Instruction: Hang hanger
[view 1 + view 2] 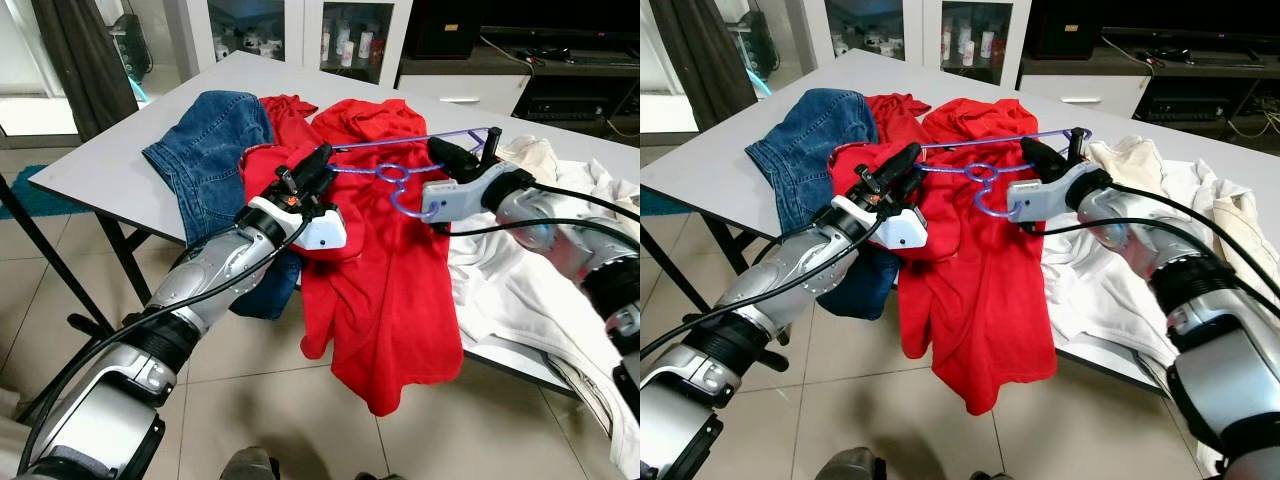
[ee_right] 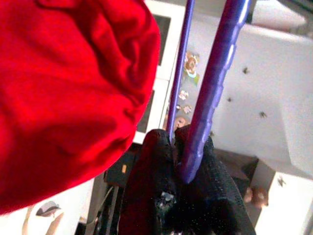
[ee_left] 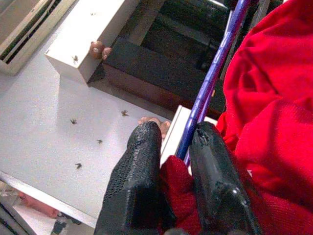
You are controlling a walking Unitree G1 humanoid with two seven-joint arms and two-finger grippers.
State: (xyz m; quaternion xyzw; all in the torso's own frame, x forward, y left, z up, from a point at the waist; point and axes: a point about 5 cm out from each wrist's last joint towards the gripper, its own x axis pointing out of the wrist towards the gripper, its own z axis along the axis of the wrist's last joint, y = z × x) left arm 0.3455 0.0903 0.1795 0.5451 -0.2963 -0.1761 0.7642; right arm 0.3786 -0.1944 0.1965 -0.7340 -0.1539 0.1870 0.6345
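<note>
A purple hanger (image 1: pixel 400 175) is held above the table, its hook (image 1: pixel 405 205) hanging toward me over a red shirt (image 1: pixel 385 280) that drapes off the table's front edge. My left gripper (image 1: pixel 315 163) is shut on the hanger's left end together with a fold of the red shirt; the left wrist view shows the purple bar (image 3: pixel 210 83) and red cloth (image 3: pixel 178 181) pinched between the fingers (image 3: pixel 142 171). My right gripper (image 1: pixel 465 150) is shut on the hanger's right end, the bar (image 2: pixel 210 93) clamped between its fingertips (image 2: pixel 156 161).
Blue jeans (image 1: pixel 210 145) lie at the table's (image 1: pixel 110 170) left, partly hanging off. White garments (image 1: pixel 540 290) cover the right side. Behind the table stand a glass cabinet (image 1: pixel 300 30) and a TV unit (image 1: pixel 560 80). Tiled floor (image 1: pixel 260 400) lies below.
</note>
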